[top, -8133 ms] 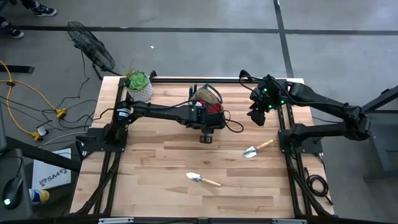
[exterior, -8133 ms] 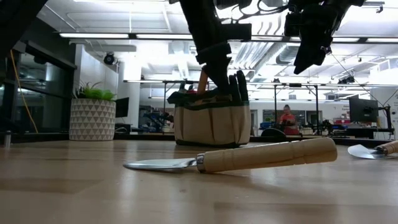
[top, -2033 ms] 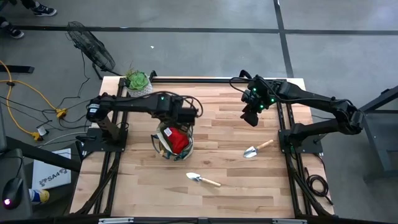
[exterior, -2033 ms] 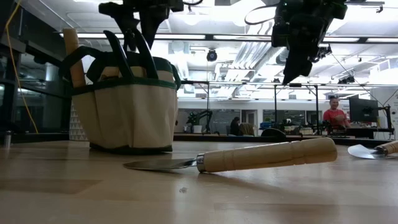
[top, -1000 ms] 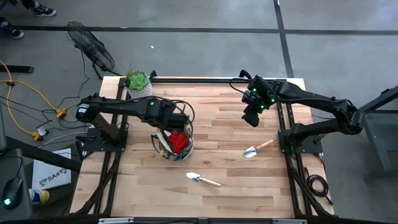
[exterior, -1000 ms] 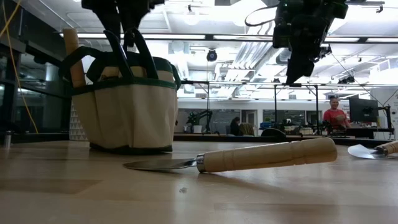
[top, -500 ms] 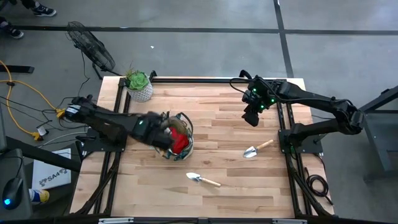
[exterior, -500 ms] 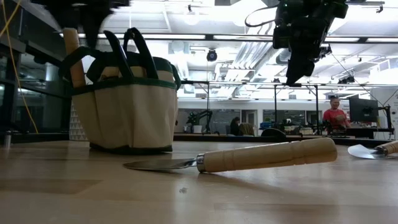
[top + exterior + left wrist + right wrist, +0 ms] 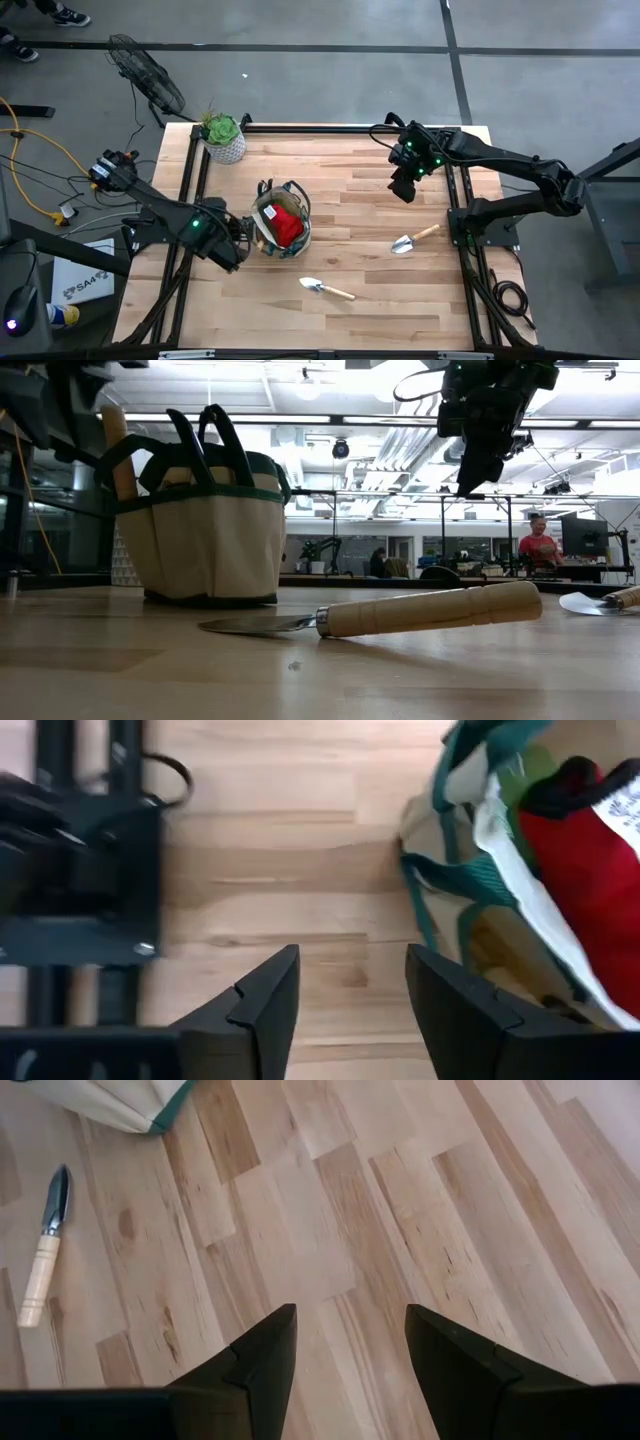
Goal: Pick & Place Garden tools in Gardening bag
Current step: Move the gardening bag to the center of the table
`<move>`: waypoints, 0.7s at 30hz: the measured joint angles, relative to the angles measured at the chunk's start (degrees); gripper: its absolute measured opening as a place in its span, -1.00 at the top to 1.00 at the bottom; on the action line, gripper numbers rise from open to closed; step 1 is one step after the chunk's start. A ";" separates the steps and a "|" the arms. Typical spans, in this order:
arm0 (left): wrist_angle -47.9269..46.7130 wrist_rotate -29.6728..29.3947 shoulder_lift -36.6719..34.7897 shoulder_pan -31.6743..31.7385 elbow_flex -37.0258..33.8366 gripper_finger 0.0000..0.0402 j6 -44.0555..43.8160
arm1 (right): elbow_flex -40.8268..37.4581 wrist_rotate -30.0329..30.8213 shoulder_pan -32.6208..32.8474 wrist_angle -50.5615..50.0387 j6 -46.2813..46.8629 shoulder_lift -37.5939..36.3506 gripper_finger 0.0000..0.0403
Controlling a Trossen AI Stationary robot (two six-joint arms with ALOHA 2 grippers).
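The beige gardening bag [image 9: 280,222] with green trim stands upright on its base at the table's left middle, a red cloth [image 9: 286,226] inside it and a wooden handle [image 9: 116,452] sticking up at its side. Two trowels lie flat on the table: one [image 9: 326,289] near the front, one [image 9: 413,240] toward the right. My left gripper [image 9: 233,248] hovers open just left of the bag [image 9: 500,870], with bare table between its fingers. My right gripper [image 9: 404,188] hangs open above the far right of the table, with nothing in it.
A green plant in a white pot [image 9: 223,137] stands at the far left corner. Black frame rails [image 9: 190,190] run along the table's left and right edges. Bare wood lies between the bag and the trowels.
My left gripper has swung from above the bag toward the table's left and near edges, rising and rolling about its own axis as it went. The bag has moved to the table's left middle, upright. My right arm has kept still.
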 joint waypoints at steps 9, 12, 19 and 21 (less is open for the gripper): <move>5.93 0.14 0.20 0.05 -5.30 0.71 -4.78 | 0.00 -0.02 0.00 0.85 0.46 0.00 0.10; 6.28 -0.38 -0.19 0.18 -7.72 0.95 -5.02 | 0.00 -0.02 0.00 0.85 0.48 0.00 0.10; 13.07 -2.32 -0.24 4.14 -13.65 0.99 -4.44 | 0.00 -0.02 0.00 0.88 0.50 0.00 0.10; 16.34 -3.18 -0.22 5.43 -15.14 0.99 -3.67 | 0.00 -0.02 0.02 0.87 0.50 0.00 0.10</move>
